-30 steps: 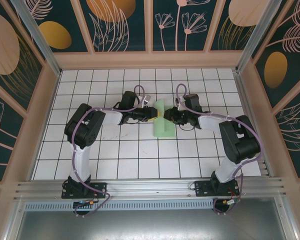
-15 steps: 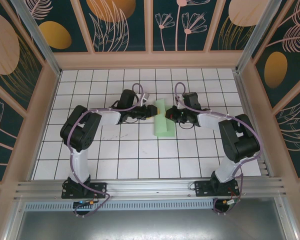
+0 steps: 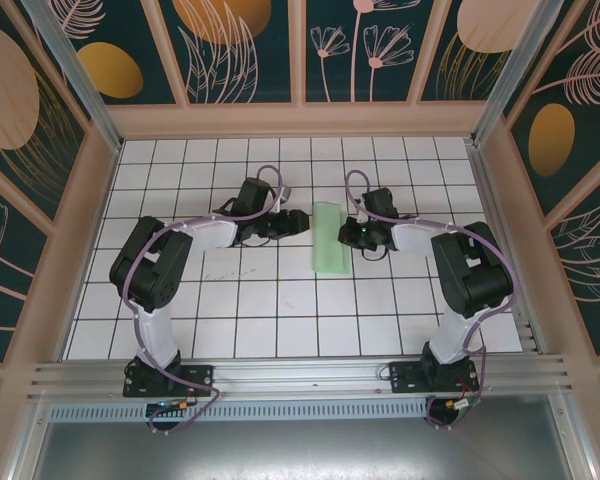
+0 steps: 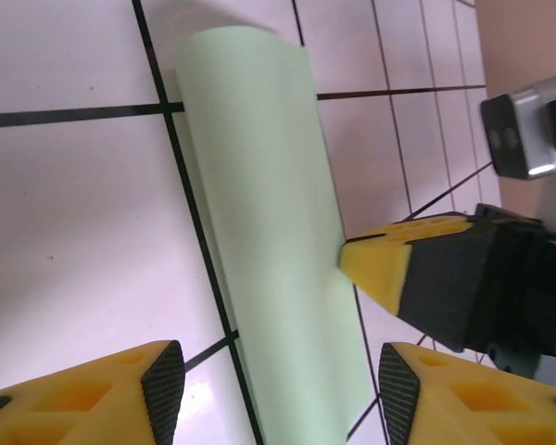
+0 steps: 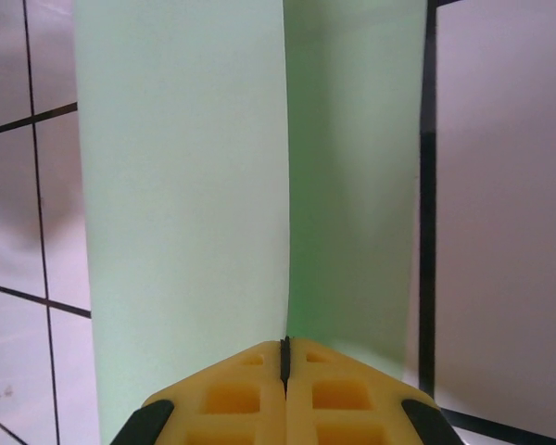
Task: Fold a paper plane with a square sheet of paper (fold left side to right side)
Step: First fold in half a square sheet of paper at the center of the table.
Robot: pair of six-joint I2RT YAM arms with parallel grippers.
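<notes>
Sheet of paper (image 3: 330,237): lying flat on the table (image 3: 280,320), near its middle, as a folded strip running from the near side to the far side, one layer lying over the other.

Left gripper (image 3: 300,222): sitting just left of the strip's far half, apart from it and pointing toward it.

Right gripper (image 3: 347,232): sitting at the strip's right side, its tip touching the right edge.

Two arms: reaching in from the table's near edge, with the paper lying between them.
</notes>
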